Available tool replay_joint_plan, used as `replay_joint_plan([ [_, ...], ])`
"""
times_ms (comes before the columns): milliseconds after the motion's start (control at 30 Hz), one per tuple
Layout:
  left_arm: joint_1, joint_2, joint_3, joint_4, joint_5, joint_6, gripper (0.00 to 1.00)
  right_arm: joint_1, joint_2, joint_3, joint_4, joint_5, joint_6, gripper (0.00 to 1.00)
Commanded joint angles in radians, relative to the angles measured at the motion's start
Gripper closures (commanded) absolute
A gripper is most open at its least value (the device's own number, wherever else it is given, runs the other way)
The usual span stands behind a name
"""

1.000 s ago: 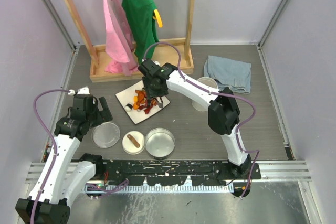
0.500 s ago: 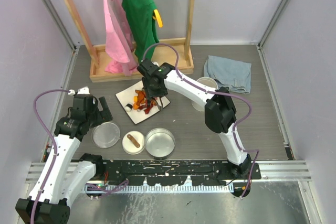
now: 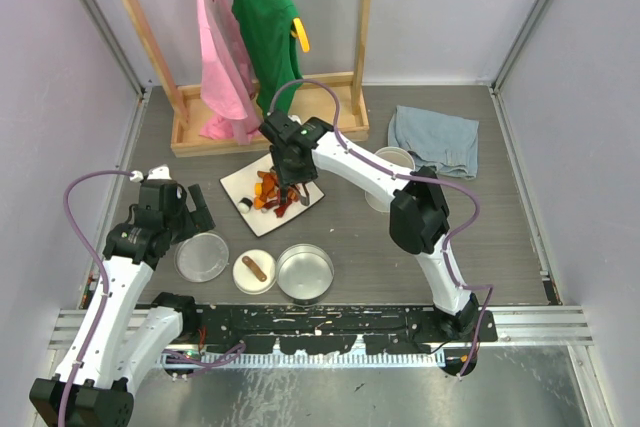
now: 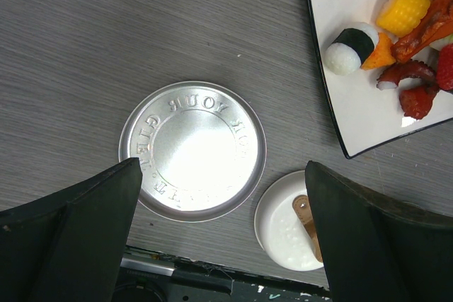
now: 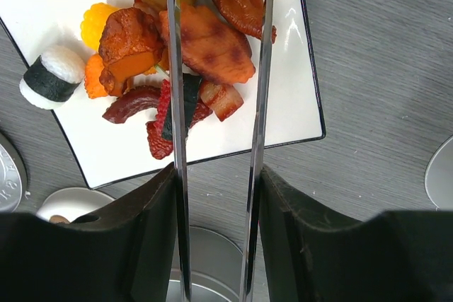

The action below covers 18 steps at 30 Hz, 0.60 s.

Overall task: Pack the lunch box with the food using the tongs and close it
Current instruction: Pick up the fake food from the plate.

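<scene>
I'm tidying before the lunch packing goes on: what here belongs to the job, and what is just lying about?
Job: tongs, food on the plate, tin, lid, dish, cup.
Lying about: cloth, rack, shirts.

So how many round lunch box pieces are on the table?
4. The flat lid, small dish and wide tin sit in a row at the front; the cup stands further back, partly hidden by the right arm.

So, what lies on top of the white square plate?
Food pieces lie on the white plate: a rice roll, yellow corn, orange, brown and dark red bits. The tongs in the right hand hang over them. Whatever lies under the pile is covered.
</scene>
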Motion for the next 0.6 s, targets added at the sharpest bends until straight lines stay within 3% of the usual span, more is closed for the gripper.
replay_joint_plan([
  [0, 0.005, -0.008, 0.003, 0.040, 0.000, -0.007, 0.00, -0.003, -0.034, 0.035, -0.006, 0.033, -0.003, 0.51],
  [567, 0.005, -0.008, 0.003, 0.041, -0.004, -0.007, 0.00, -0.002, 0.030, 0.114, -0.050, 0.023, -0.022, 0.47],
])
